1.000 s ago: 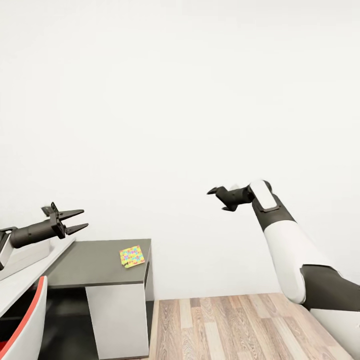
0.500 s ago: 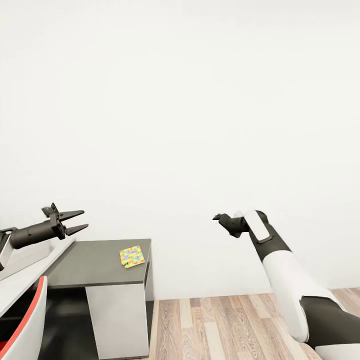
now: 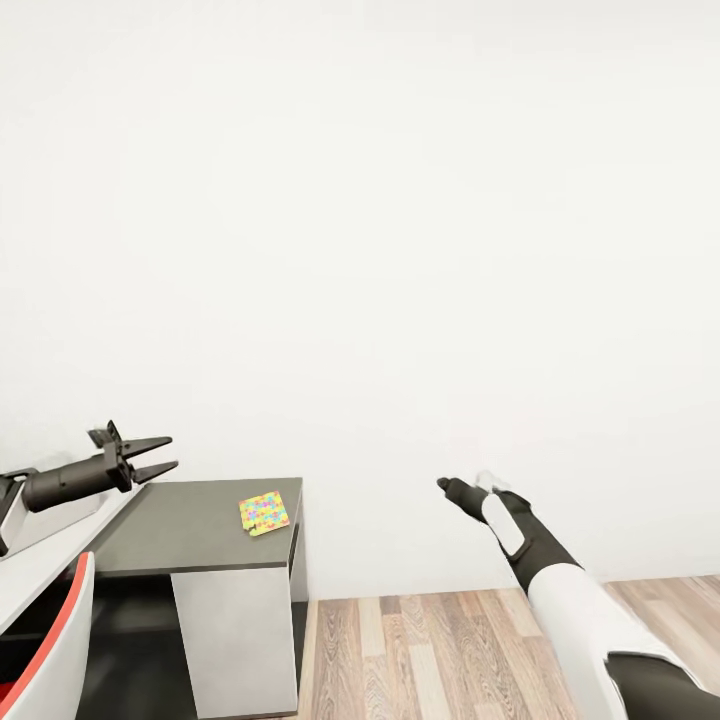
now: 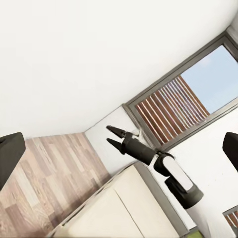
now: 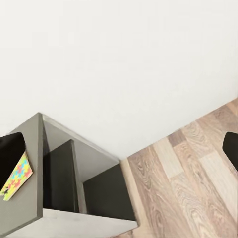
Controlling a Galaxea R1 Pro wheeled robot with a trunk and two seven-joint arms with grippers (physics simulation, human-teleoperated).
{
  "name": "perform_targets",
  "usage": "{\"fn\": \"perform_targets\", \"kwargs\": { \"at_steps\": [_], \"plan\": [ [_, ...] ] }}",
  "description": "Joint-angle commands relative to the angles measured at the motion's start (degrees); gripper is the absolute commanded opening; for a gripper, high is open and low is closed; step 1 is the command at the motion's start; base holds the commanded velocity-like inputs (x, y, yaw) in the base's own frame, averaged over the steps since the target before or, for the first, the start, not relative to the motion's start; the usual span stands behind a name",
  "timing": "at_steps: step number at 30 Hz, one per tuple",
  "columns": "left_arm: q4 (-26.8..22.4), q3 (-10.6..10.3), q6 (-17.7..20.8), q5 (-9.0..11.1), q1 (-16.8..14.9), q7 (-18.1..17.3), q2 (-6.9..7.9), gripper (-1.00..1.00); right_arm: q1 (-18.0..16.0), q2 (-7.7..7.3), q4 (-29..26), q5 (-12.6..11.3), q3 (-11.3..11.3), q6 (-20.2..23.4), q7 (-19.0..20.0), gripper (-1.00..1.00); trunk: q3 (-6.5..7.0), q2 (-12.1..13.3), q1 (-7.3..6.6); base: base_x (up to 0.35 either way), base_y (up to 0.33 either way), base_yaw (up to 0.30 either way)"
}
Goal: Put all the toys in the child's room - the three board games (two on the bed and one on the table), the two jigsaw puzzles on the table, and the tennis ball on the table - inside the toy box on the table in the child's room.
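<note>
One jigsaw puzzle (image 3: 264, 512), a thin multicolour square, lies near the right edge of the dark grey cabinet top (image 3: 190, 525); it also shows in the right wrist view as the jigsaw puzzle (image 5: 17, 176). My left gripper (image 3: 164, 454) hovers open above the cabinet's left end, beside the pale grey toy box (image 3: 45, 515) on the table (image 3: 35, 572). To the right of the cabinet, my right gripper (image 3: 447, 486) hangs open in mid-air over the floor; the left wrist view shows the right gripper (image 4: 113, 137) with its fingers apart. Both hold nothing.
A white door (image 3: 235, 640) fronts the cabinet. A red and white chair back (image 3: 55, 650) stands at the lower left. Wood-plank floor (image 3: 440, 650) runs right of the cabinet under a plain white wall. The left wrist view shows a dark-framed window (image 4: 183, 104).
My right arm has dropped steadily, taking its gripper from chest height down towards the level of the cabinet top. The left gripper has sunk slightly. The puzzle has not moved.
</note>
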Motion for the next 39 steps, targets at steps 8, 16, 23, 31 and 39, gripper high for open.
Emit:
{"fn": "perform_targets", "kwargs": {
  "at_steps": [8, 16, 23, 31, 39],
  "plan": [
    [0.05, 0.04, -1.16, -0.15, 1.89, -0.25, -0.34, 1.00, 2.59, 0.12, 7.95, 2.70, -0.16, -11.21, 5.79, 1.00, -0.03, -0.05, 0.02, 0.000, 0.000, 0.000],
    [0.21, -0.11, -3.96, -0.22, 2.88, -0.25, -1.00, 1.00, 5.19, 0.01, 11.77, 3.23, -0.29, -16.02, 6.89, 1.00, -0.03, -0.05, 0.02, 0.000, 0.000, 0.000],
    [0.38, -0.05, -5.05, -0.28, 3.65, -0.25, -2.19, 1.00, 7.83, 0.00, 11.72, 3.31, -0.37, -16.59, 6.96, 1.00, -0.03, -0.05, 0.02, 0.000, 0.000, 0.000],
    [0.03, 0.06, -5.59, -0.21, 4.73, -0.25, -2.25, 1.00, 8.34, 0.03, 11.63, 3.20, -0.40, -16.68, 6.91, 1.00, -0.03, -0.05, 0.02, 0.000, 0.000, 0.000],
    [-0.18, 0.25, -5.65, 0.02, 4.93, -0.25, -1.51, 1.00, 8.41, 0.18, 11.91, 3.10, -0.38, -16.76, 6.87, 1.00, -0.03, -0.05, 0.02, 0.000, 0.000, 0.000]
  ]
}}
